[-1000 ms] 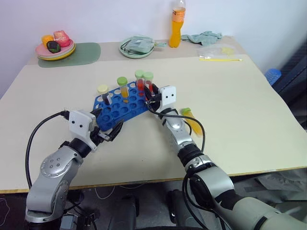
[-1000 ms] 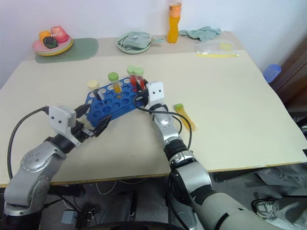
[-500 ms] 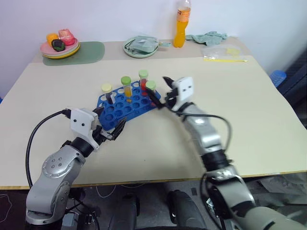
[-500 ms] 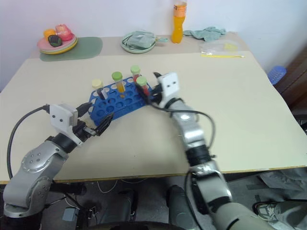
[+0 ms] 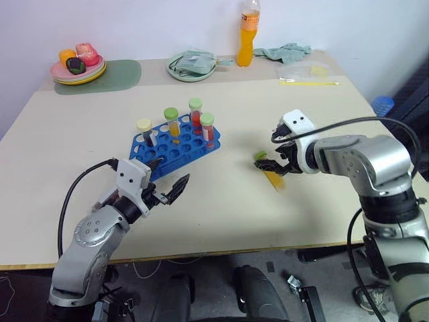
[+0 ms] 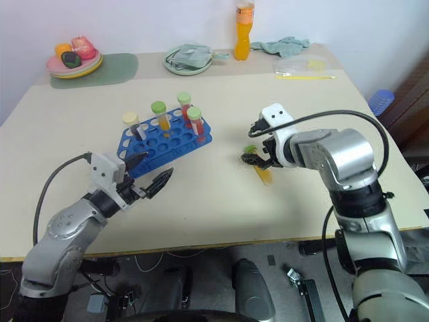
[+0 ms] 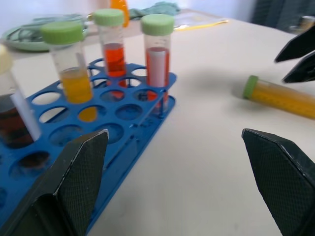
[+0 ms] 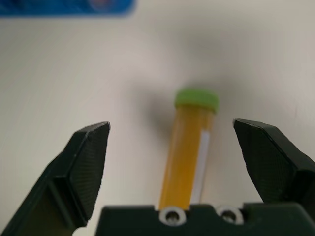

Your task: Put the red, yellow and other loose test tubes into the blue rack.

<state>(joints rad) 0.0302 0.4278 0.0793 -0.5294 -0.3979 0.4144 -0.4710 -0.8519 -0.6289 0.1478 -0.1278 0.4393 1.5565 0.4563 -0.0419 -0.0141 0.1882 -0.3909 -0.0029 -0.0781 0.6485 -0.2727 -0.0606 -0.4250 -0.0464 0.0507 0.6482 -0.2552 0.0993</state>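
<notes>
Having left the bright blue plastic rack (image 5: 175, 144), the right pincer (image 8: 183, 162) now hangs spread over the last loose yellow-orange green-capped tube (image 8: 189, 147); left pincer (image 7: 172, 182) also spread.

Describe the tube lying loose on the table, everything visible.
The loose tube is clear plastic with a green cap, filled with yellow-orange liquid, a white label strip along its side. It lies flat on the table, apart from the blue rack. The open right gripper hangs over it, fingers on either side, not touching.
</notes>
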